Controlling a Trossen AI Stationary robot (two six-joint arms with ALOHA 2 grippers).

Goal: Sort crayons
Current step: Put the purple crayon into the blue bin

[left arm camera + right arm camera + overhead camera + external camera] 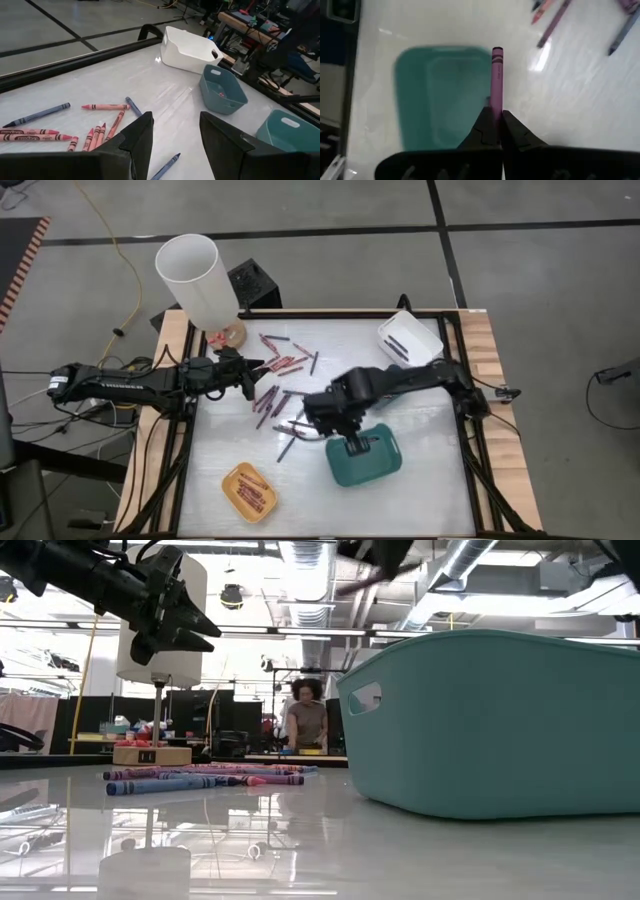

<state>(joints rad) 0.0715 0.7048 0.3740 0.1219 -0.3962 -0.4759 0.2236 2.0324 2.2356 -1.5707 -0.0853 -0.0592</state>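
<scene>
One purple crayon (496, 80) | pinched between right fingers (512, 131) | over teal tray (415, 100)

Smooth white table (420, 480): glossy top, mirror-like reflections in the low view; pale, matt wooden side strips (500, 420).

Teal rectangular plastic tray (365, 460): smooth, satin finish. White rectangular plastic tray (410, 337): smooth, slight sheen. Small yellow plastic tray (249, 491): smooth.

Thin paper-wrapped wax crayons (285, 365): matt labels. The pink-purple paper-wrapped crayon (496, 80) gripped in the right end effector (496, 122) looks matt.

Right and left end effector (172, 137) fingers: dark, matt, hard plastic-looking.

Large white cylinder (195, 277): smooth, matt.
</scene>
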